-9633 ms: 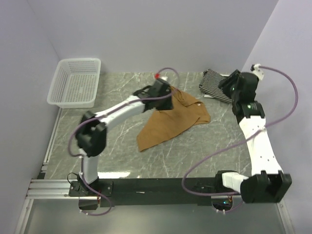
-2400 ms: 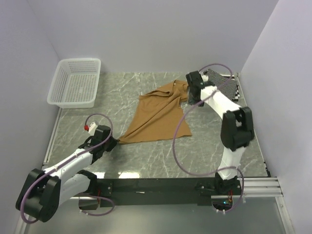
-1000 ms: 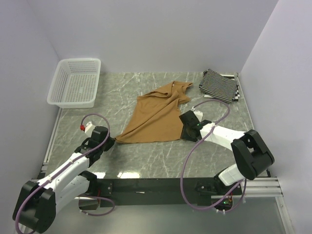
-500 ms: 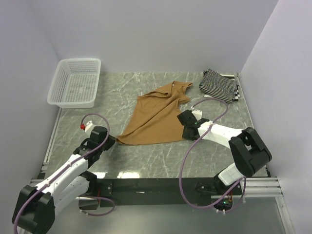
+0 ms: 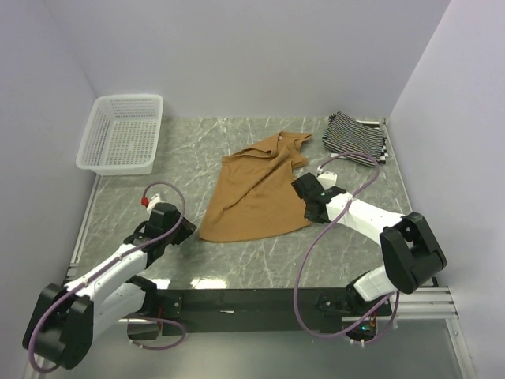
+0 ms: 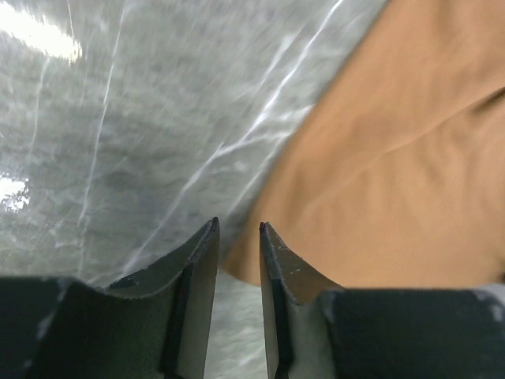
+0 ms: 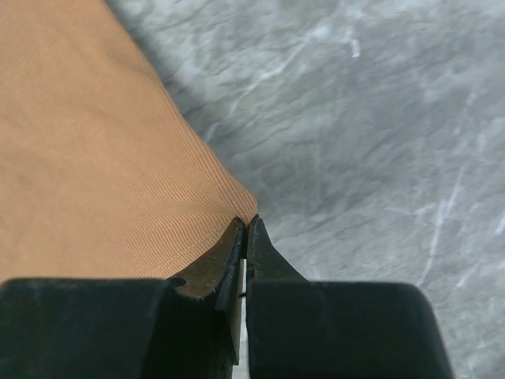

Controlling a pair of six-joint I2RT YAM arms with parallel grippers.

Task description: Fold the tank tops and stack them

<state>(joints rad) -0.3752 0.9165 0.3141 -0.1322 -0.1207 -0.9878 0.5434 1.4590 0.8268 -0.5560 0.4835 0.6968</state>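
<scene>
The tan tank top (image 5: 256, 193) is lying spread out mid-table (image 5: 237, 257), right gripper (image 7: 246, 225) pinched tight on its near right corner, left gripper (image 6: 238, 229) parted and empty just off the near left corner (the striped tops (image 5: 355, 138) sit far right).

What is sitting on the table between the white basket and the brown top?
Nothing. The overhead view shows only bare grey marbled tabletop between the white basket and the brown top, which lie well apart.
</scene>
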